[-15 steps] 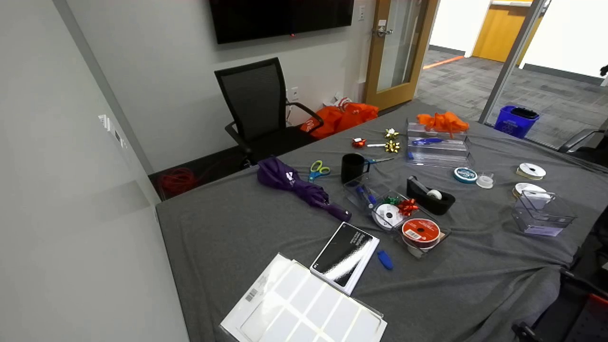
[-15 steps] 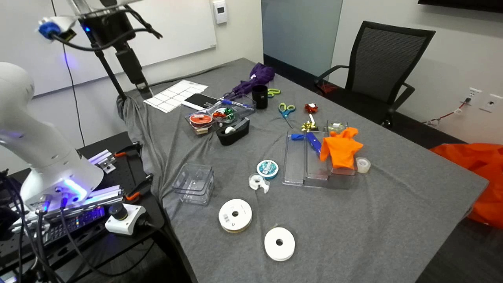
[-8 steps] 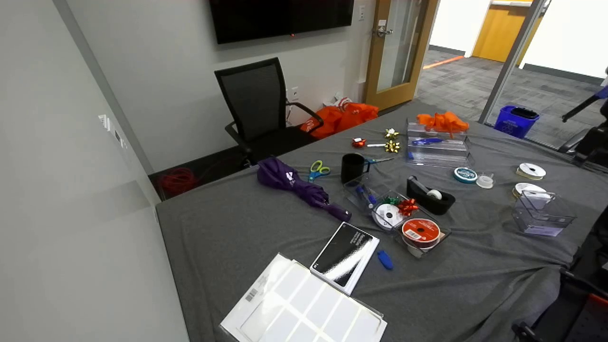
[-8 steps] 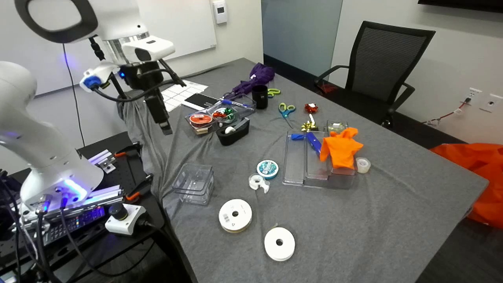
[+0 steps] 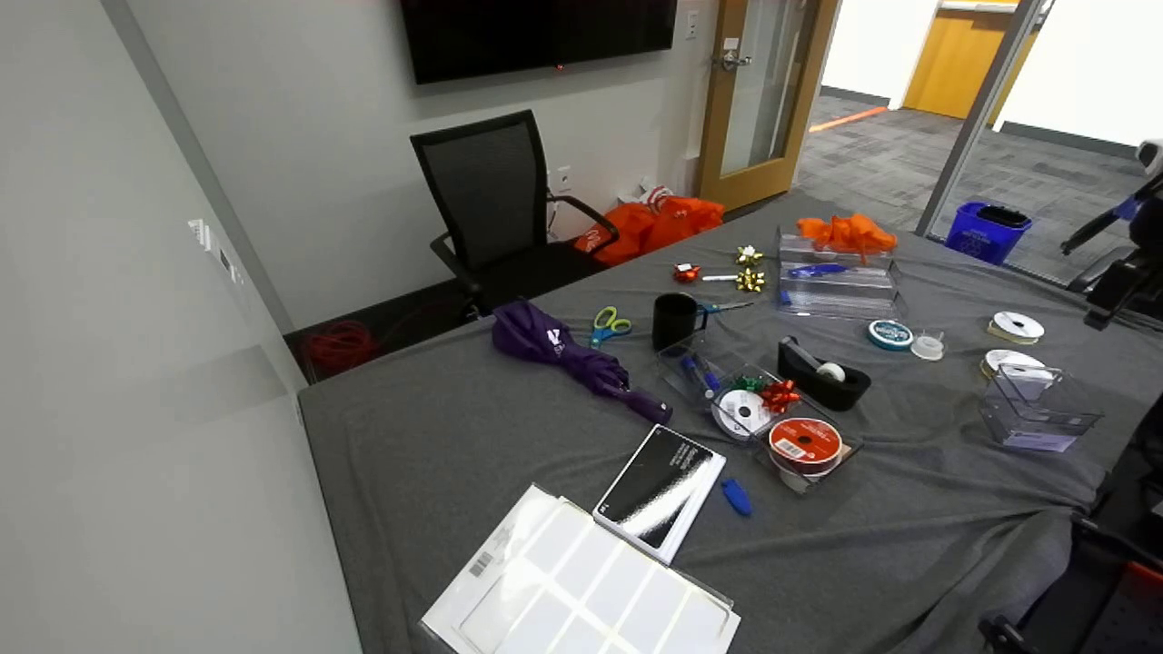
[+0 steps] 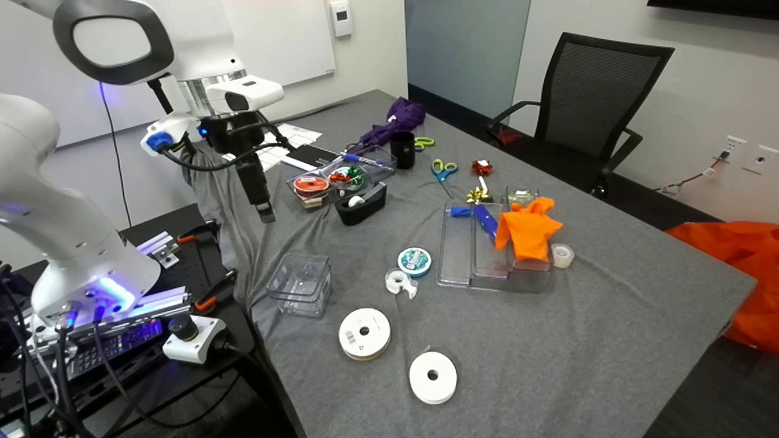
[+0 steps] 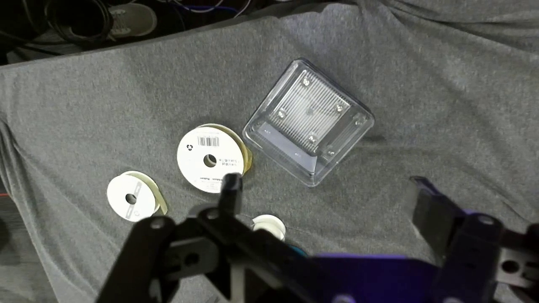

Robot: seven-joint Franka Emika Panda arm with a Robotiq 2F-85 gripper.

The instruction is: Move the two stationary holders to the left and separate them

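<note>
The two holders are clear boxy plastic containers, one stacked on or in the other, near the table's edge on the robot's side. The stack shows in both exterior views (image 5: 1040,413) (image 6: 299,285) and from above in the wrist view (image 7: 309,113), where they overlap as one square box. My gripper is in the air above the table, short of the stack, in an exterior view (image 6: 266,212); only part of it shows at the right edge of the other exterior view (image 5: 1101,313). In the wrist view the fingers (image 7: 326,183) are wide apart with nothing between them.
White ribbon spools (image 6: 364,333) (image 6: 433,377), a small tape roll (image 6: 400,281) and a teal tin (image 6: 414,262) lie close to the stack. A black tape dispenser (image 6: 361,204) and a clear tray (image 6: 453,261) with an orange cloth (image 6: 528,228) stand farther off.
The arm has swung rightward and downward in an exterior view, bringing the gripper from over the white gridded sheet toward the stacked holders. The holders have not moved.
</note>
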